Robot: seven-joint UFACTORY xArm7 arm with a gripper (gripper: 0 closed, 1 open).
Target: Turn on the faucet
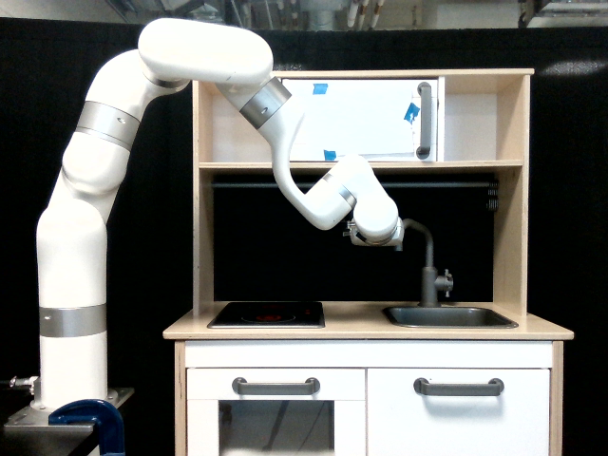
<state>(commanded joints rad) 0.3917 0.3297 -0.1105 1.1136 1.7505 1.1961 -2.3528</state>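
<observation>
Presently: claw (393,237), opening indiscernible, at the bent spout of the faucet (428,271), upright behind the sink (449,317) on the counter (361,330).

Black curtain backdrop (570,190); wood toy kitchen (366,332) w/ white cupboard doors (456,408), ceiling pipes (313,11) up top.

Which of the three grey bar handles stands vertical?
The handle on the upper cabinet door; the two lower handles lie horizontal.
</observation>
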